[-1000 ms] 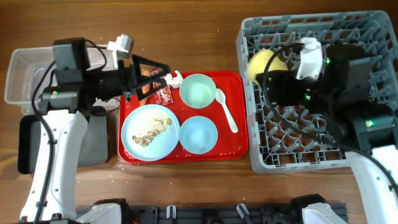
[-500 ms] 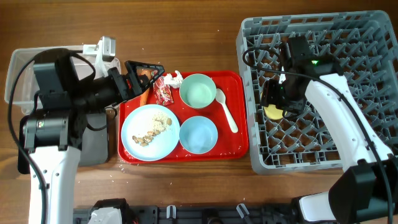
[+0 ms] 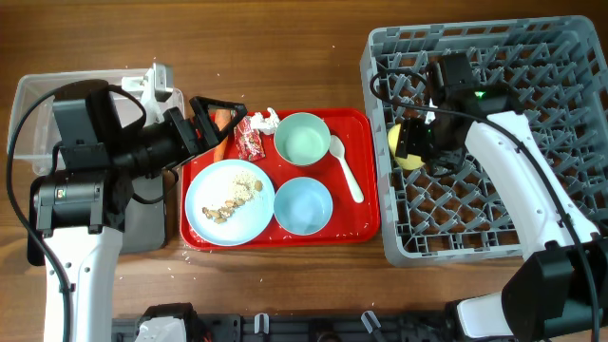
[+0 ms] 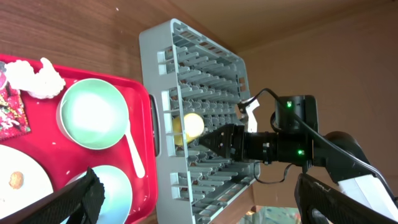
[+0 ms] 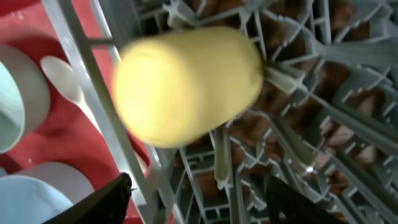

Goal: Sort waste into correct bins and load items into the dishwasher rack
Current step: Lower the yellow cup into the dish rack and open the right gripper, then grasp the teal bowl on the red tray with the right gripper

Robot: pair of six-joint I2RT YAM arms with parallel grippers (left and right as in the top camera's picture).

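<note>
Table (image 3: 285,57): brown wood, grain running lengthwise, matte finish, filling the overhead view.
Black rail (image 3: 313,328): fitted along the near edge.
Plain tan surface (image 4: 348,74): seen beyond the table's far edge; wall or floor not determined.
Lighting: even, soft shadows cast.

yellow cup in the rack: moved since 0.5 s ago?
Yes. The yellow cup has shifted toward the rack wall nearest the red tray, and slightly toward the far edge.
</note>
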